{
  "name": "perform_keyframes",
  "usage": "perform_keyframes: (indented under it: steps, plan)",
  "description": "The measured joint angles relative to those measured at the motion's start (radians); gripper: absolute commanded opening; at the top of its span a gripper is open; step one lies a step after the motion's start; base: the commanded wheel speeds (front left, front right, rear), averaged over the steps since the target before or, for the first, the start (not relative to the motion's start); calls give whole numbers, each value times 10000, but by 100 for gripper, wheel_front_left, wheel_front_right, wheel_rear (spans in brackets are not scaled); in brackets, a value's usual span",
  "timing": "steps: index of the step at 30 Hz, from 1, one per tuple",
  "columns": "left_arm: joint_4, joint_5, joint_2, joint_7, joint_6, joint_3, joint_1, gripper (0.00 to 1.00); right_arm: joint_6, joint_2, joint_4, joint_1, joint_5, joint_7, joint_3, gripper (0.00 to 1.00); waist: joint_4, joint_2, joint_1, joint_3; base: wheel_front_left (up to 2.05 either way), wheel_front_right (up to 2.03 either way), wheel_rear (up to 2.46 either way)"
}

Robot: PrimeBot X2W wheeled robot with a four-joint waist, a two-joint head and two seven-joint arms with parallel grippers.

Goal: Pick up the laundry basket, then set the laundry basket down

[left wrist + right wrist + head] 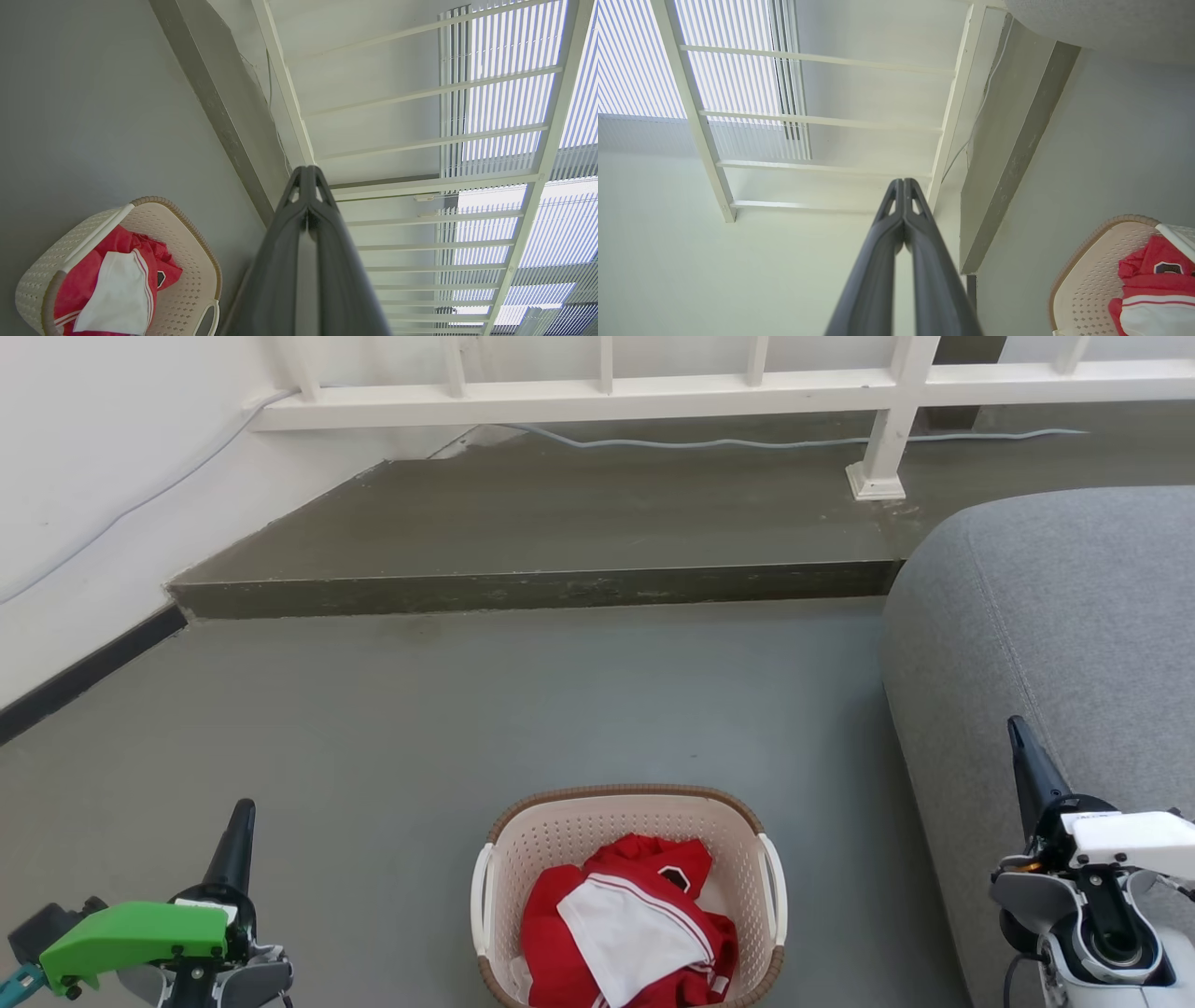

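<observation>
The laundry basket (597,826) stands on the grey floor at the bottom middle of the head view, cream with perforated walls, a brown rim and white side handles. Red and white clothes (630,929) lie inside it. It also appears low in the left wrist view as the laundry basket (187,261) and at the right edge of the right wrist view as the laundry basket (1092,275). My left gripper (241,821) is shut and hangs well left of it, touching nothing. My right gripper (1018,737) is shut too, far to its right by the sofa. In the wrist views, left gripper (307,172) and right gripper (903,184) show fingertips pressed together.
A grey sofa (1074,616) fills the right side, close beside the right arm. A raised dark step (532,583) crosses the floor ahead, with a white railing (653,392) and a cable behind it. A white wall (84,476) runs along the left.
</observation>
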Motion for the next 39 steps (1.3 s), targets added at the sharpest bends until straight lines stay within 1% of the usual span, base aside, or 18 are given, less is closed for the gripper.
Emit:
perform_keyframes:
  steps: [3, 6, 8, 11, 13, 39]
  plan:
    - [6, -403, -13, 88, -2, 42, -35, 0, 6, 21, 0, -2, 393, 98, -113, 0, 11, 0, 0, -10, 0, 0, 0]
    - [12, -750, -27, 180, -4, 94, -119, 0, 88, 31, -2, -6, 786, 190, -201, 0, 23, 0, 0, -20, 0, 0, 0]
    - [12, -894, -29, 228, -12, 121, -151, 0, 88, 31, -2, -9, 915, 238, -224, 0, 26, 0, 0, -23, 0, 0, 0]
    - [17, -1325, -46, 355, -13, 247, -171, 0, 90, 40, -2, -16, 1423, 387, -328, 0, 40, 0, 0, -36, 0, 0, 0]
    - [19, -1448, -46, 355, -13, 263, -172, 0, 92, 42, -2, -17, 1488, 395, -351, 0, 40, 0, 0, -36, 0, 0, 0]
    - [15, -1453, -69, 355, -15, 261, -172, 0, 92, 46, -6, -19, 1499, 395, -360, 0, 40, 0, 0, -34, 0, 0, 0]
